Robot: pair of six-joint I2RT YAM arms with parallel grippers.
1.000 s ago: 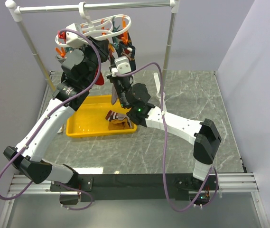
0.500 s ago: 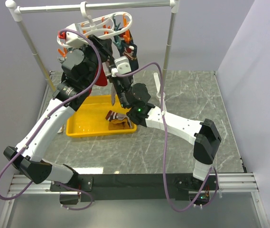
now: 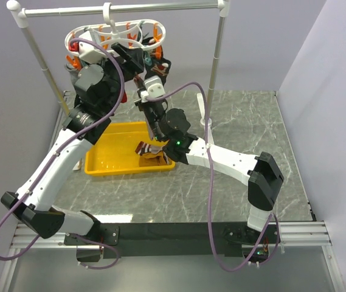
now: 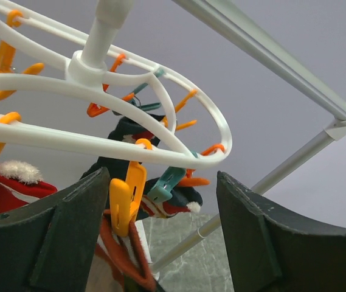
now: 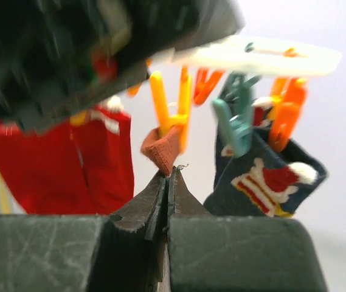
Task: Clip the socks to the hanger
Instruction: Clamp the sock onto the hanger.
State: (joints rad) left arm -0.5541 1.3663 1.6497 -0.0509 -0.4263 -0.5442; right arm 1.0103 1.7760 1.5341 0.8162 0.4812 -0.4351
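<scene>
The right gripper [image 5: 168, 176] is clamped on the brown sock [image 5: 162, 148], which rises straight above its tips into the yellow clothespin [image 5: 182, 100] on the hanger [image 3: 119, 28], right of centre. The left gripper [image 4: 160, 185] straddles that pin, jaws apart.

High rear view looking down, wrist views close, tilted up — all share the hanger [image 3: 115, 31].

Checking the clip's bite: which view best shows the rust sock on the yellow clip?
Right wrist: rust sock hangs centre-frame, pinched in the yellow clip. Left wrist: only a rust strip below a yellow clip; overhead, arms hide it.
</scene>
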